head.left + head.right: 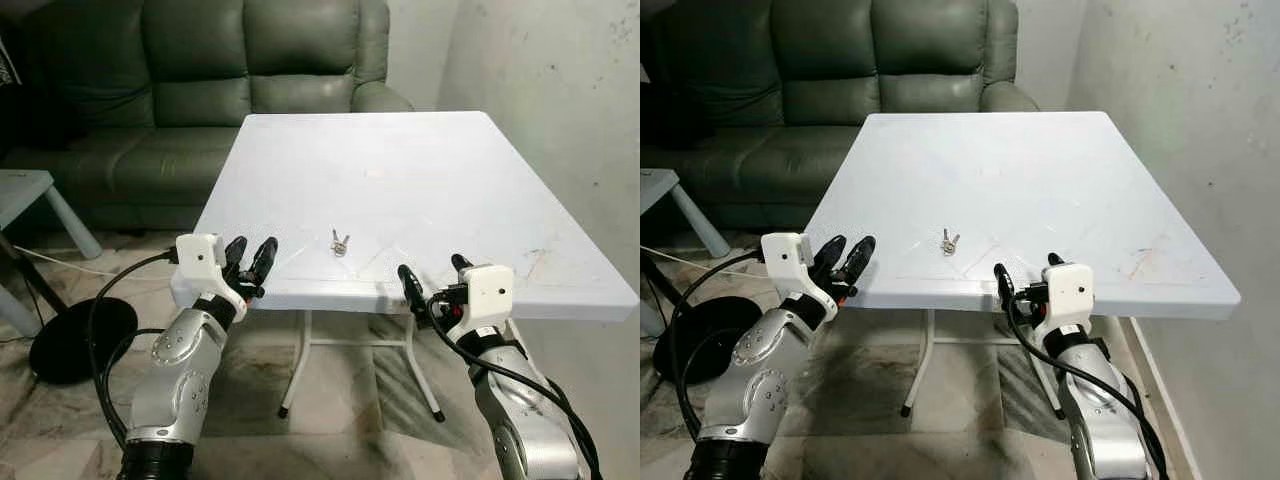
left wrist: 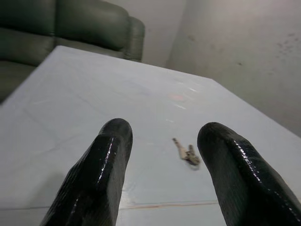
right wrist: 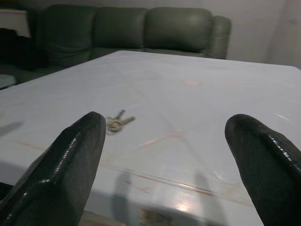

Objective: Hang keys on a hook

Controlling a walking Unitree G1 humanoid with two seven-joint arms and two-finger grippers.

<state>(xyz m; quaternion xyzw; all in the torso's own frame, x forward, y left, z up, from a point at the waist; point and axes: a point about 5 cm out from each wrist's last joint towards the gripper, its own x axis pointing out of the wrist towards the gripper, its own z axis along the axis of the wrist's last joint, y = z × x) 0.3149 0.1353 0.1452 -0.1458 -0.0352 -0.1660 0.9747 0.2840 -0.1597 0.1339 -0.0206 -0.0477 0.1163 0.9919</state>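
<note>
Nearest the head camera are the two silver arms, both cut off by the lower edge of the frame, each raised to the near edge of the square white plastic table [image 1: 450, 160]. At the near left corner, the left gripper [image 1: 250, 256] has its two long black fingers spread a little apart with nothing between them; at the near edge further right, the right gripper [image 1: 434, 277] has its fingers spread wider, likewise empty. Lying flat on the tabletop is the small bunch of silver metal keys [image 1: 340, 243], just beyond both grippers and about midway between them, touching neither. From the left wrist the keys [image 2: 187, 153] are blurred and show past the fingertips; from the right wrist they lie beyond the nearer finger, too soft to count. Behind the table stands a dark green leather sofa [image 1: 200, 90], its far left lost in shadow, and a round black base [image 1: 80, 335] sits on the floor beside the left arm
</note>
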